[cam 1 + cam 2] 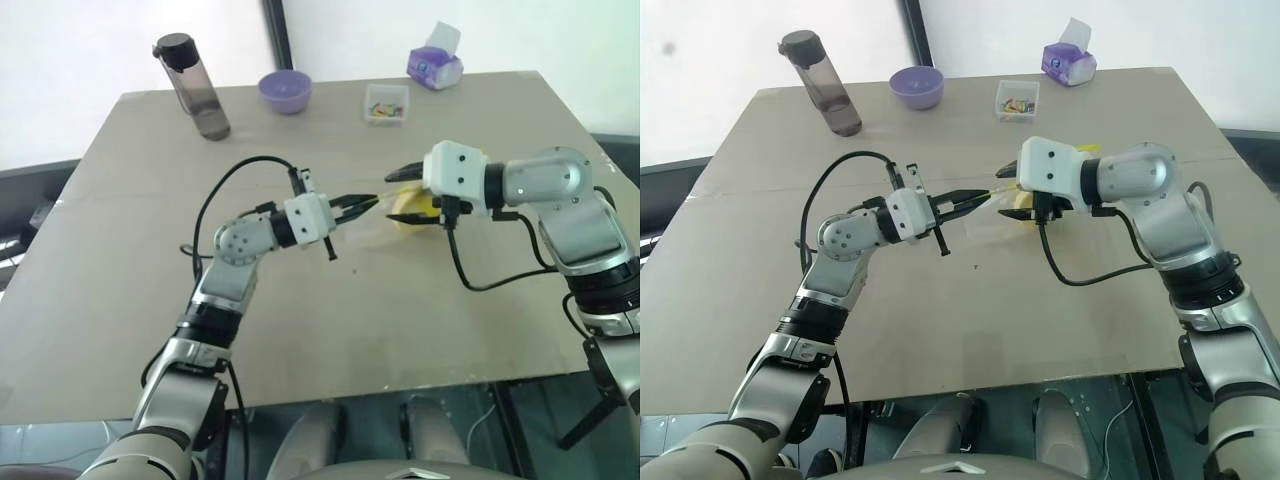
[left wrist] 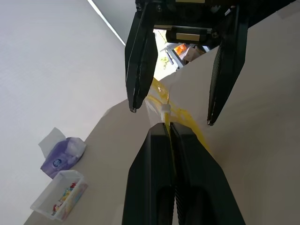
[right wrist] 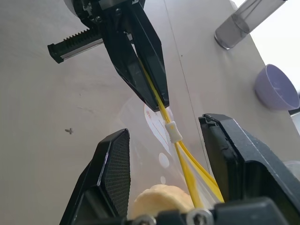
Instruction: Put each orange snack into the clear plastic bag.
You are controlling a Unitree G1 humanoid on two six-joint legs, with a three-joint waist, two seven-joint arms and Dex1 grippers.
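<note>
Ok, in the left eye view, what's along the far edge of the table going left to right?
Dark translucent water bottle with black cap → purple round bowl → small clear plastic box of colourful bits → purple tissue pack with white tissue sticking up.

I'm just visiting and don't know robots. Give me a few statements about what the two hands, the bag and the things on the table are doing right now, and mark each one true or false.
1. The left gripper is shut on the clear plastic bag's yellow seal strip. True.
2. The right gripper is clamped on the bag. False: its fingers stand open on either side of the strip.
3. An orange snack shows beside the strip. True.
4. The purple bowl is upside down. False: it stands upright.
5. A lidded bottle stands upright on the table. True.
</note>
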